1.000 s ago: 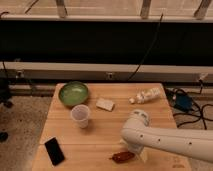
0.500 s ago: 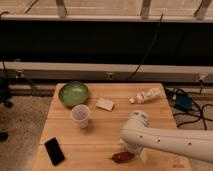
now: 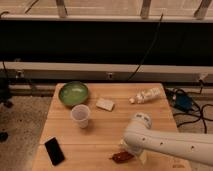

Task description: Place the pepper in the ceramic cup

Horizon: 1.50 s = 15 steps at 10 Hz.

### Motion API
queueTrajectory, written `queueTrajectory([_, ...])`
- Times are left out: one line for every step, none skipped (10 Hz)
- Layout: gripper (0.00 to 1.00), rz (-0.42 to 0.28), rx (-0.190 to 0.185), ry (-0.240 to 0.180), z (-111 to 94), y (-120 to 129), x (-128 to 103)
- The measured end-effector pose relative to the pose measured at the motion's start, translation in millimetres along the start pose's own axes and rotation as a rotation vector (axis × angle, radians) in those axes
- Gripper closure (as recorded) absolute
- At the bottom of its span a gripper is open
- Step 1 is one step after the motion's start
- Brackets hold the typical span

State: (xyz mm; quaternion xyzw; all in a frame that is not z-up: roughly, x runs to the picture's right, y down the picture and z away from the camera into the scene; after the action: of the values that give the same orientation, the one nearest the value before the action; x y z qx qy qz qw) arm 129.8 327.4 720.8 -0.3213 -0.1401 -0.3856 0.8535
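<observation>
A dark red pepper (image 3: 121,156) lies on the wooden table (image 3: 100,135) near its front edge. The pale ceramic cup (image 3: 80,115) stands upright at mid-left, well apart from the pepper. My white arm reaches in from the right. Its gripper (image 3: 132,149) is low over the table, right at the pepper's right end. The arm's wrist hides where the gripper meets the pepper.
A green bowl (image 3: 73,93) sits behind the cup. A small white block (image 3: 105,104) lies right of the bowl. A white bottle (image 3: 146,95) lies on its side at the back right. A black phone (image 3: 54,150) lies at the front left.
</observation>
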Motion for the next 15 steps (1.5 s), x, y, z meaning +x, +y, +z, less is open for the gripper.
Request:
queueTrajectory([0.2,0.002,0.005,-0.008,2.0,0.7,-0.8])
queueTrajectory([0.2,0.006,0.011,-0.02,4.1,1.6,-2.8])
queueTrajectory([0.2,0.007,0.013,-0.03,5.6,2.5,-4.7])
queueTrajectory([0.2,0.009,0.015,-0.038,6.7,3.5,-6.1])
queueTrajectory([0.2,0.012,0.016,-0.05,8.8,5.4,-8.3])
queueTrajectory([0.2,0.013,0.017,-0.053,9.0,5.6,-9.0])
queueTrajectory([0.24,0.014,0.016,-0.062,10.2,6.9,-10.8])
queueTrajectory([0.35,0.017,0.016,-0.07,11.9,10.5,-13.9])
queueTrajectory([0.47,0.017,0.015,-0.076,13.1,12.7,-16.3])
queueTrajectory([0.55,0.016,0.016,-0.08,13.4,13.3,-17.8])
queueTrajectory([0.7,0.014,0.019,-0.086,12.7,15.0,-20.7])
queueTrajectory([0.8,0.013,0.02,-0.09,11.4,16.1,-22.8])
queueTrajectory([0.88,0.012,0.022,-0.092,9.7,16.3,-23.9])
queueTrajectory([0.99,0.01,0.024,-0.097,6.2,16.9,-27.0])
queueTrajectory([1.0,0.007,0.027,-0.1,3.9,16.5,-28.3])
